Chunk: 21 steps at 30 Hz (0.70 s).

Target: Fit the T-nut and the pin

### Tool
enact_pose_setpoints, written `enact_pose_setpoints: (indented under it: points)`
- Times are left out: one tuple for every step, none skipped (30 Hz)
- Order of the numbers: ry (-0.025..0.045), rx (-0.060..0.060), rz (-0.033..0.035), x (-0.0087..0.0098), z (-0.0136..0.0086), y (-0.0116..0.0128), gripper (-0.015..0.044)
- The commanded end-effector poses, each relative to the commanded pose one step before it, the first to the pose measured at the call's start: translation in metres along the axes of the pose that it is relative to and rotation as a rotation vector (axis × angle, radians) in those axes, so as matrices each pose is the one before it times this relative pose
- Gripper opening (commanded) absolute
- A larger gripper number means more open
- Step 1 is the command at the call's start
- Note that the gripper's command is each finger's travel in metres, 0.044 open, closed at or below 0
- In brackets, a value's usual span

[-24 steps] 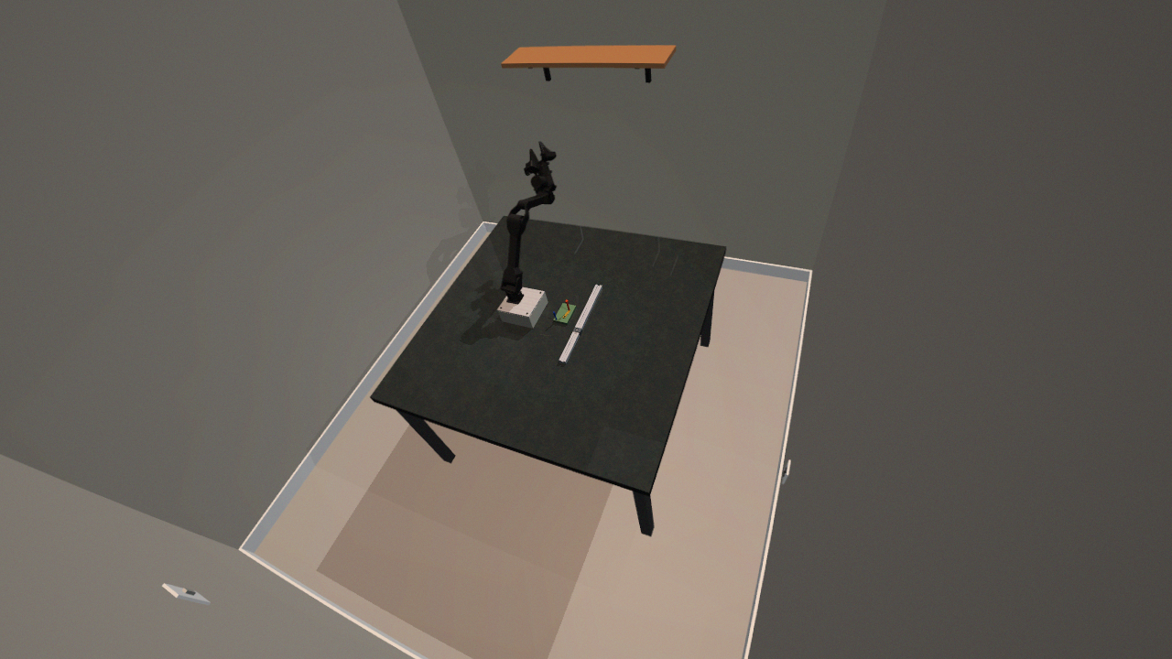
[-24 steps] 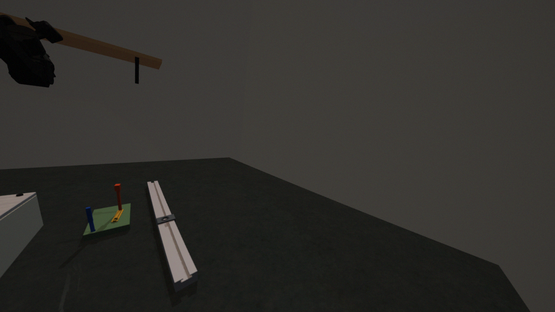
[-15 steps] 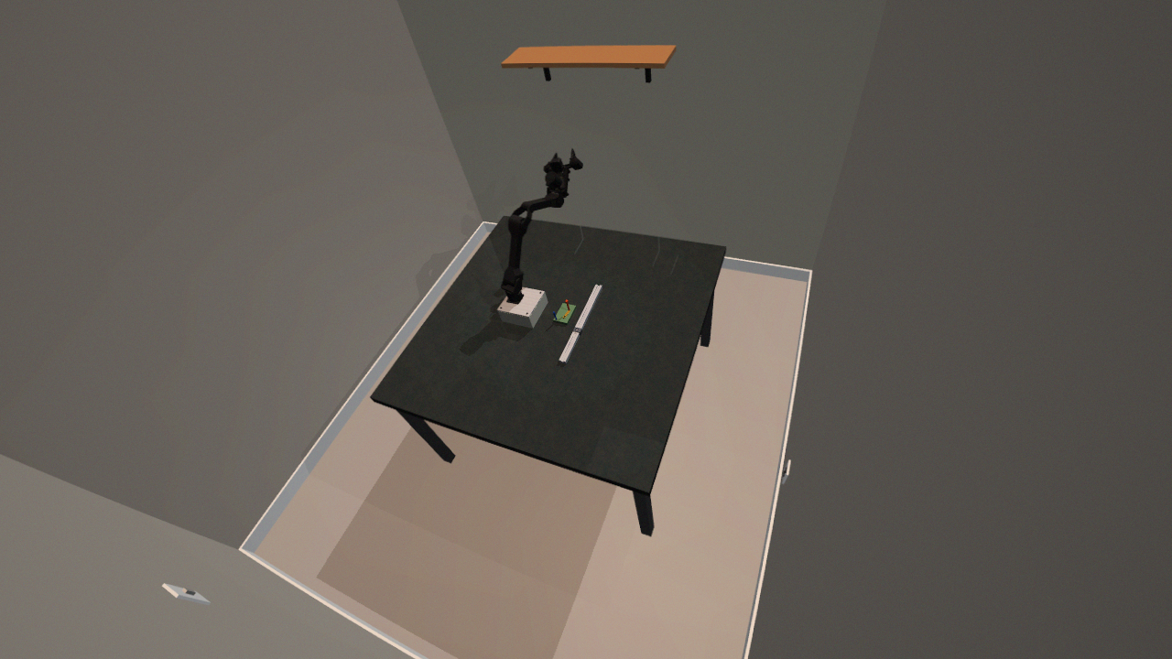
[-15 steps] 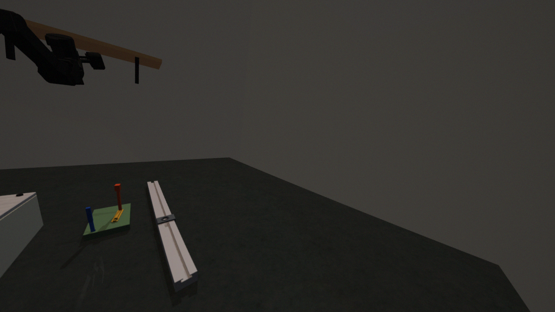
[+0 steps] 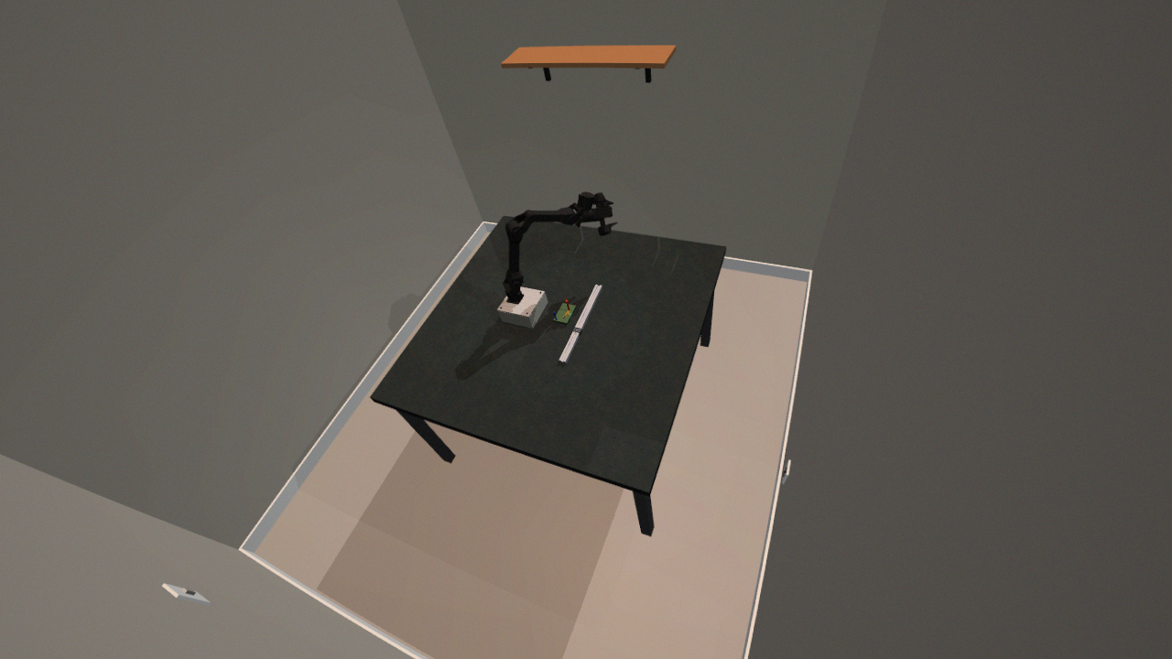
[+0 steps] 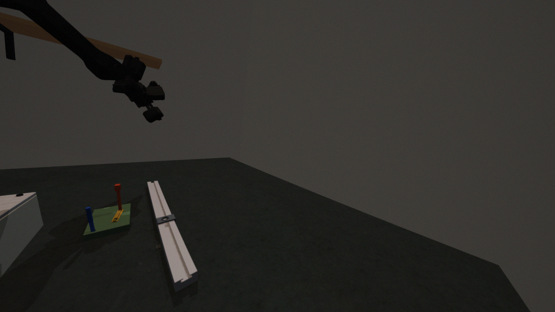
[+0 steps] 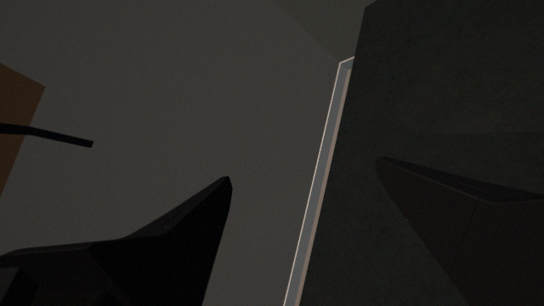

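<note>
The brass T-nut [image 6: 117,216] lies on the green tray [image 6: 101,223] [image 5: 561,319], and its red-orange handle [image 6: 119,199] stands up at the nut's far end in the exterior view. The blue pin [image 6: 90,220] stands nearly upright at the tray's near left corner. The pale aluminum rail [image 6: 169,248] [image 5: 590,304] lies beside the tray, its slot facing up. The dark bracket [image 6: 159,220] crosses the rail near its middle, with its round hole showing. My gripper [image 5: 613,213] [image 6: 161,105] [image 7: 300,173] is wide open and empty, high above the table and away from the tray and rail.
The black table [image 5: 623,393] [image 6: 310,248] carries the white base box [image 5: 518,308] [image 6: 23,221] of the arm, which stands beside the tray. An orange shelf [image 5: 590,55] [image 7: 17,102] is on the wall beyond the table.
</note>
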<state>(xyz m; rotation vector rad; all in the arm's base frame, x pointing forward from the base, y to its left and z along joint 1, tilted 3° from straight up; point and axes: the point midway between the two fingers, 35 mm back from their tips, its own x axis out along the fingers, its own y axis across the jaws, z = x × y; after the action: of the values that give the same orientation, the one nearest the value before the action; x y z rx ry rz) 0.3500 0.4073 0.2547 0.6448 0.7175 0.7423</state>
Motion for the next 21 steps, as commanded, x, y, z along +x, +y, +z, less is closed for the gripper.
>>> enact_pose_setpoints:
  points:
    - [0.00555,0.2561,-0.25372,-0.02438,0.00821,-0.07399,0.0440]
    - [-0.00610,0.0820,-0.07860,-0.00447,0.00730,-0.02310,0.0440]
    - [-0.00943,0.0826,-0.07784,-0.00411,0.00824,-0.02273,0.0440]
    - [-0.01241,0.0822,-0.07609,-0.00369,0.00905,-0.02206,0.0440]
    - [-0.01547,0.0834,-0.07587,-0.00335,0.00998,-0.02182,0.0440]
    - [-0.01851,0.0848,-0.07576,-0.00301,0.01092,-0.02158,0.0440]
    - [-0.02022,0.0898,-0.07824,-0.00250,0.01100,-0.02147,0.0440]
    - [-0.02342,0.0897,-0.07698,-0.00210,0.01190,-0.02084,0.0440]
    - [-0.02607,0.0883,-0.07457,-0.00167,0.01256,-0.01987,0.0440]
    - [-0.02848,0.0868,-0.07221,-0.00125,0.01313,-0.01891,0.0440]
    - [-0.03074,0.0854,-0.07003,-0.00086,0.01365,-0.01799,0.0440]
    - [-0.03314,0.0846,-0.06852,-0.00049,0.01423,-0.01724,0.0440]
    - [-0.03529,0.0834,-0.06667,-0.00012,0.01469,-0.01640,0.0440]
    - [-0.03773,0.0829,-0.06551,0.00023,0.01524,-0.01572,0.0440]
    - [-0.04049,0.0830,-0.06481,0.00057,0.01588,-0.01514,0.0440]
    - [-0.04105,0.0787,-0.06082,0.00090,0.01567,-0.01378,0.0440]
    - [-0.01264,0.0229,-0.01812,0.00074,0.00651,-0.00899,0.0440]
    - [-0.01104,0.0196,-0.01546,0.00086,0.00565,-0.00766,0.0440]
    - [-0.00372,0.0065,-0.00513,0.00035,0.00191,-0.00252,0.0440]
    - [0.00000,0.0000,0.00000,0.00000,0.00000,0.00000,0.0440]
    - [0.00000,0.0000,0.00000,0.00000,0.00000,0.00000,0.0440]
